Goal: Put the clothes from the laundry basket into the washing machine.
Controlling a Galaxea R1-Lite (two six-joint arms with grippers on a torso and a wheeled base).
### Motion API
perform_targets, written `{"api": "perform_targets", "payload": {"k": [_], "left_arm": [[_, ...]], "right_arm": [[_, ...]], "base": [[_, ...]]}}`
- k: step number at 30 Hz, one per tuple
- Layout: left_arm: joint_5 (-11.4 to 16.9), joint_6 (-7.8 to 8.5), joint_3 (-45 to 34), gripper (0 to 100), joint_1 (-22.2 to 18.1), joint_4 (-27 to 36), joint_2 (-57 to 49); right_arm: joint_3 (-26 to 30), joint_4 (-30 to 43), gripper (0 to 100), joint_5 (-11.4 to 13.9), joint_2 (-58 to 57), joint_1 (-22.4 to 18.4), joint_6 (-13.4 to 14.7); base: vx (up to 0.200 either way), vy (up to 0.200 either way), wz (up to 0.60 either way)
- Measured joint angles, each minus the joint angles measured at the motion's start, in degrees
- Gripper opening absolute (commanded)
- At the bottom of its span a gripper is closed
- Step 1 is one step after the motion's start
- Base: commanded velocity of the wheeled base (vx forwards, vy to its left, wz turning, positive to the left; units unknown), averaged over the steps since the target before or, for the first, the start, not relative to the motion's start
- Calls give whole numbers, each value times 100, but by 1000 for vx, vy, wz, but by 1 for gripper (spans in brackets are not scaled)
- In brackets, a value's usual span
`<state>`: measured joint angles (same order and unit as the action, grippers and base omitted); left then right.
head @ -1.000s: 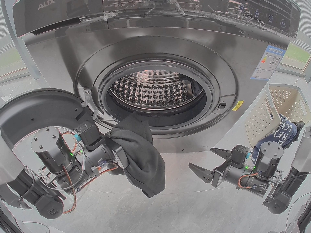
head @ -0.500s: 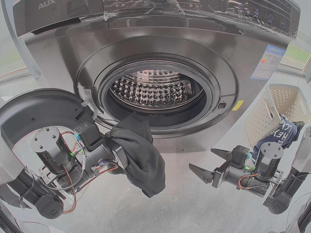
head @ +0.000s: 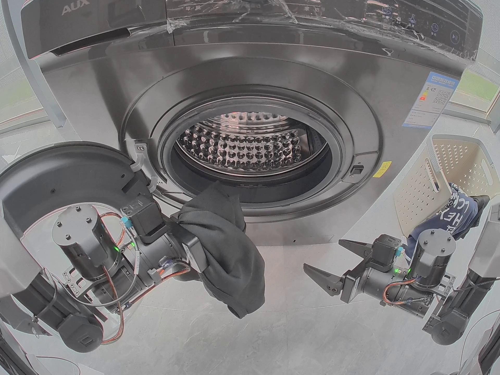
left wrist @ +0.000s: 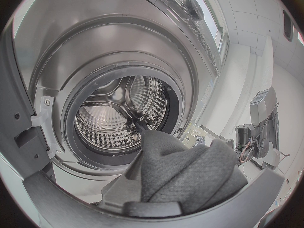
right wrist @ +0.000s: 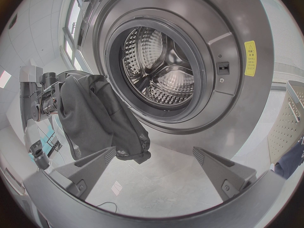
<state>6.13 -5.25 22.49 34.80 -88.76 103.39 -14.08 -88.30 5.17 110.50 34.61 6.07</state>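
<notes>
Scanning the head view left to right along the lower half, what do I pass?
Open round dark-grey washer door → black cloth garment → open black right gripper → cream perforated plastic laundry basket.

Pale brand lettering marks the drawer front of the grey steel washing machine. Its front carries a blue-and-white rating sticker and a yellow warning sticker. White letters cross the navy garment in the cream laundry basket.

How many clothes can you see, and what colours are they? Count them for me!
Black clothes: 1, the black garment dangling in front of the washing machine.
Blue clothes: 1, the blue garment in the laundry basket.
Total: 2.
</notes>
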Motion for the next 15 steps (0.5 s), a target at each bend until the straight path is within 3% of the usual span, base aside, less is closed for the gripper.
{"api": "perform_targets", "payload": {"k": [4, 15], "left_arm": [[-4, 13, -4, 0, 2, 0, 22], [-6, 15, -9, 0, 2, 0, 74]], "right_arm": [[0, 0, 100, 0, -2, 0, 2], [0, 0, 100, 0, -2, 0, 9]], "base": [[0, -200, 0], [0, 0, 0]]}}
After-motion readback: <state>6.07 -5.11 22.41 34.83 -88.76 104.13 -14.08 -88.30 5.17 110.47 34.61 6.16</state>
